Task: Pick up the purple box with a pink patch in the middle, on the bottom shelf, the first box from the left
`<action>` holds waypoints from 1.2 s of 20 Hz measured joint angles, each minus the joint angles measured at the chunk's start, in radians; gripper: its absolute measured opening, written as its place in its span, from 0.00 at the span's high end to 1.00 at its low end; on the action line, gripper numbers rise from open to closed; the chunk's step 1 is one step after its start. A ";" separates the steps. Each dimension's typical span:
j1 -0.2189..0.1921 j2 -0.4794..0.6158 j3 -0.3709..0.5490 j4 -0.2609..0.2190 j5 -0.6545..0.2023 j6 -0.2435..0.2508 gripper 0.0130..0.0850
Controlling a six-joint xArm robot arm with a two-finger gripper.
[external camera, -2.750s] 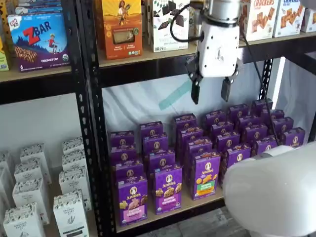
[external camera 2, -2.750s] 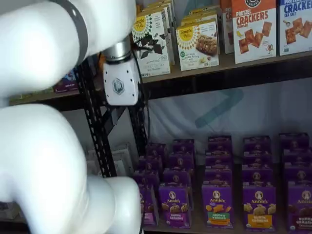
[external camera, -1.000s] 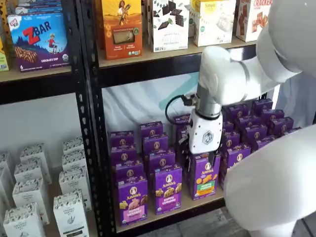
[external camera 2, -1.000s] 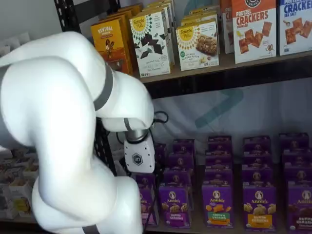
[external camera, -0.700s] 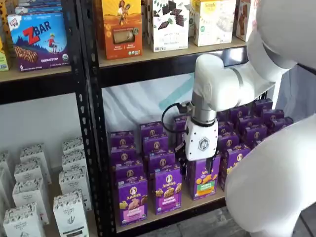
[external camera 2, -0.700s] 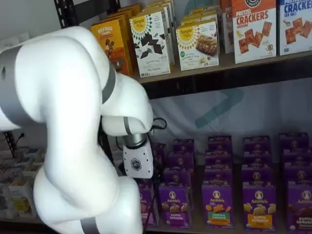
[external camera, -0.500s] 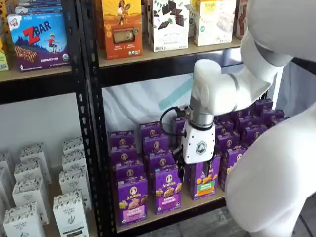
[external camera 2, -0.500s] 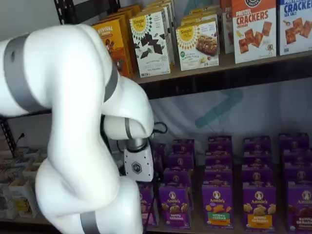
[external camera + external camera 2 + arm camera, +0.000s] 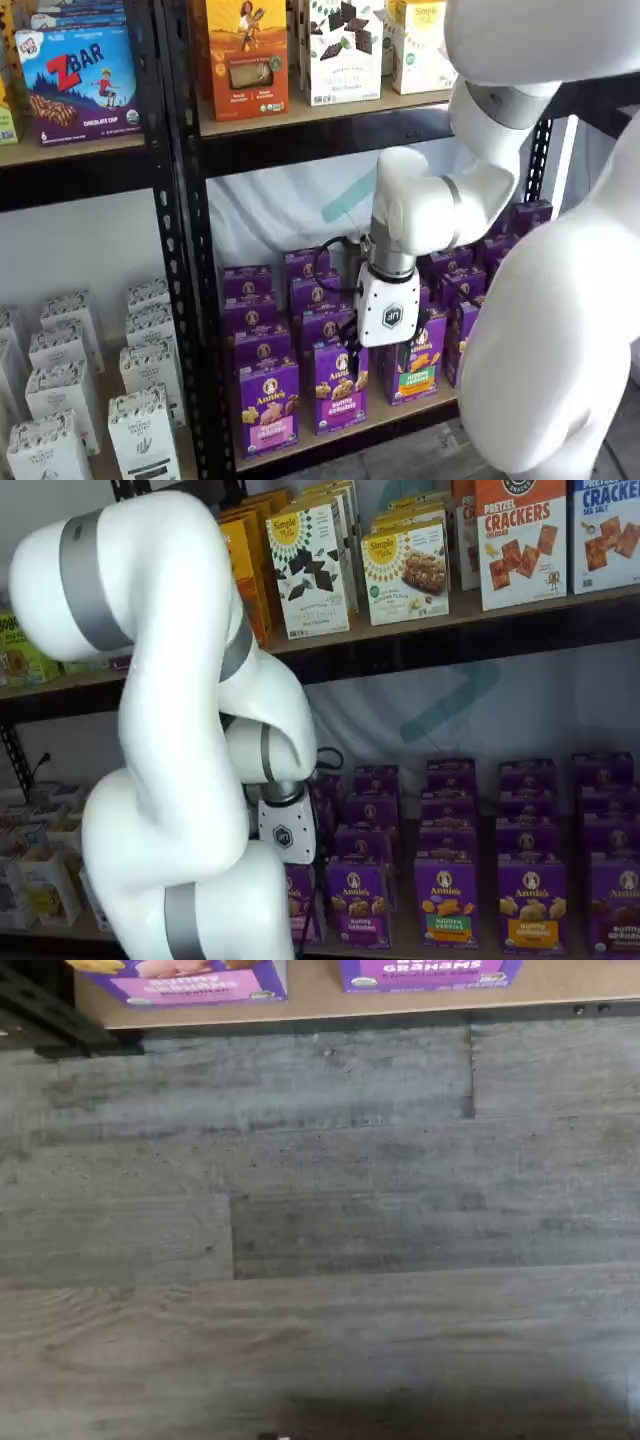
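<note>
The purple box [image 9: 268, 405] with its pink panel stands upright at the left end of the front row on the bottom shelf [image 9: 375, 418]. In a shelf view the arm half hides the purple box [image 9: 301, 905]. My gripper [image 9: 378, 360] hangs to its right, in front of the neighbouring purple cartons. Its two black fingers are apart with nothing between them, so it is open. It does not touch the purple box. In a shelf view only the gripper's white body [image 9: 285, 832] shows. The wrist view catches the foot of the purple box [image 9: 180, 975] and the shelf's black rail [image 9: 300, 1022].
A purple carton with a green panel [image 9: 420, 365] stands further right in the front row, with several rows of purple cartons behind. White cartons [image 9: 60, 400] fill the left bay beyond a black upright [image 9: 180, 250]. My white arm [image 9: 560, 350] fills the right foreground. Grey floor [image 9: 320, 1240] lies below.
The gripper has moved left and well down, from above the green-panel carton toward the carton beside the purple box. Its fingers have stayed apart.
</note>
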 joint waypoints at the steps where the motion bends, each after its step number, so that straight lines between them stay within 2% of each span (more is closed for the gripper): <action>1: 0.002 0.019 -0.009 -0.010 -0.006 0.011 0.00; 3: 0.005 0.060 -0.031 -0.022 -0.017 0.023 0.00; 8: 0.013 0.130 -0.060 -0.002 -0.073 0.010 0.00; 12: 0.034 0.180 -0.096 0.007 -0.093 0.019 0.00; 18: 0.056 0.281 -0.191 0.043 -0.096 0.009 0.00; 24: 0.055 0.409 -0.320 0.089 -0.095 -0.034 0.00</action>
